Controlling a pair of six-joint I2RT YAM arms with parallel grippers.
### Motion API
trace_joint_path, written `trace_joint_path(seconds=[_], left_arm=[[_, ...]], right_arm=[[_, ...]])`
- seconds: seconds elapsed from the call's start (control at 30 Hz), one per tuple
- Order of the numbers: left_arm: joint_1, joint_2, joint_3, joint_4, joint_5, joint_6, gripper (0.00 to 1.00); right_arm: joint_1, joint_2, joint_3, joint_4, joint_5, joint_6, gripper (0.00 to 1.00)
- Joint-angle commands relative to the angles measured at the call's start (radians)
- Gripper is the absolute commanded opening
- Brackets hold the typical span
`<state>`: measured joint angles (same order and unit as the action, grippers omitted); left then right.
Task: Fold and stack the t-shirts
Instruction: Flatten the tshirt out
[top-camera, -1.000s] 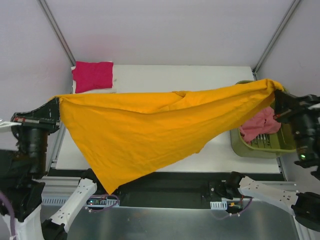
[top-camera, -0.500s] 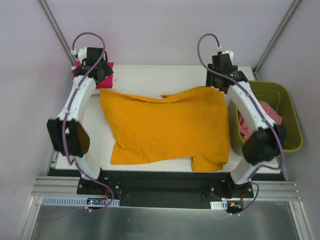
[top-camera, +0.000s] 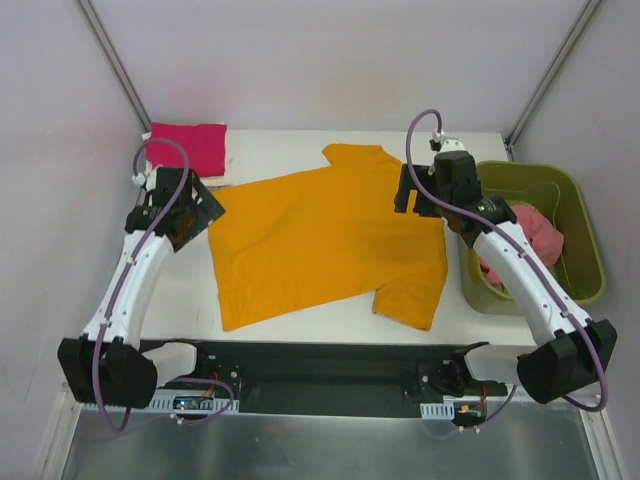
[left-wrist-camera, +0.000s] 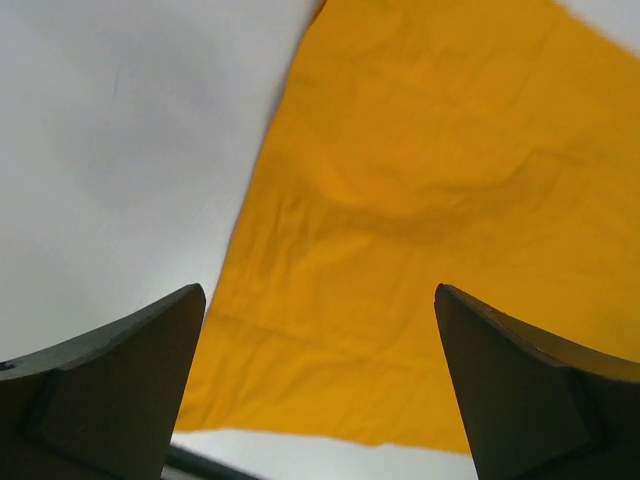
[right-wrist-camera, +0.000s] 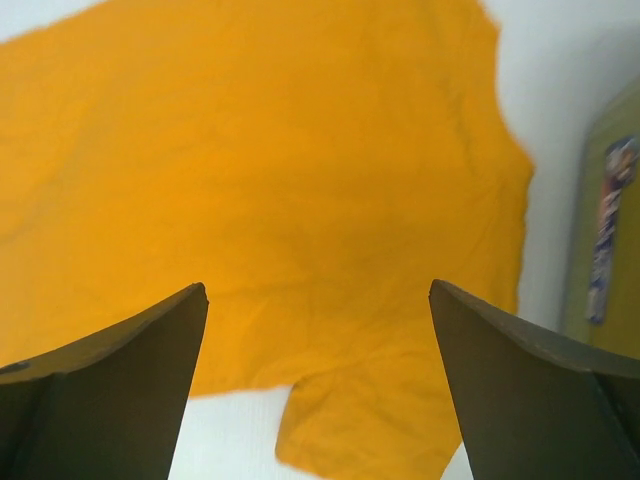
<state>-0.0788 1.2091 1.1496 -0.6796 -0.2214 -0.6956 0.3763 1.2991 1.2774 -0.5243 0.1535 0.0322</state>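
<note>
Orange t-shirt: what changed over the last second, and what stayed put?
The orange t-shirt, stretched in the air between both arms a second ago, was laid on the table and let go; it now lies spread flat. The left end effector and right end effector are open, drawn back from the far edge. The folded red shirt and the green basket of pink clothes stayed put.

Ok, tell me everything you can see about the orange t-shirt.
The orange t-shirt is a cotton-looking tee, lightly wrinkled, spread open and unfolded on the white table, turned at an angle. One sleeve points to the far edge, the other toward the near right. The left claw and right claw hang open above it, not holding it.
</note>
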Motion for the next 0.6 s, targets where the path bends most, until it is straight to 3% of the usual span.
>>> trace_joint_path(seconds=[0.0,0.13,0.2,0.47,0.57], left_arm=[[-0.004,-0.197,-0.271,-0.038,0.151,-0.1,0.99],[-0.004,-0.393,-0.491,-0.054,0.371,-0.16,1.0],[-0.004,-0.478,-0.588,-0.114,0.41,-0.208,0.99],[-0.015,-0.635,-0.72,-0.293,0.375,-0.338,0.98],[-0.018,-0.626,-0.732,-0.307,0.361,-0.363,0.85]], right_arm=[[0.024,-0.099,-0.194,0.043,-0.141,0.118,0.97],[0.033,-0.196,-0.337,0.064,-0.204,0.185,0.97],[0.038,-0.228,-0.383,0.081,-0.248,0.198,0.97],[0.041,-0.245,-0.431,0.04,-0.22,0.169,0.96],[0.041,-0.218,-0.429,0.05,-0.216,0.17,0.97]])
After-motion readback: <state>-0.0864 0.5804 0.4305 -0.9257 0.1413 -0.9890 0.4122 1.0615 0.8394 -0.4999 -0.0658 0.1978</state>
